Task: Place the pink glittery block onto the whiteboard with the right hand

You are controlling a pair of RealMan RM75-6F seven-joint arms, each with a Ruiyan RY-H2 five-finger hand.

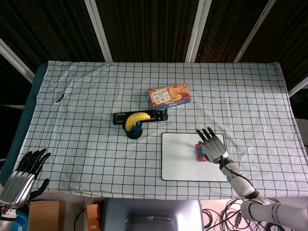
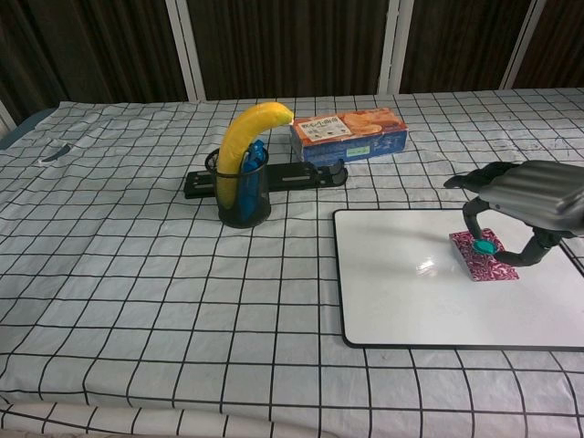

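The pink glittery block (image 2: 484,255) lies flat on the whiteboard (image 2: 401,283), and the grasp is still to come; the right hand (image 2: 522,203) hovers above, fingers spread, holding nothing.

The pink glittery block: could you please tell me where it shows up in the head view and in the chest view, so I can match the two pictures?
Head view: the pink glittery block lies right of centre, partly under the right robot hand.
Chest view: the block is at the right, below that robot hand.
Shared landmark: the whiteboard under it.
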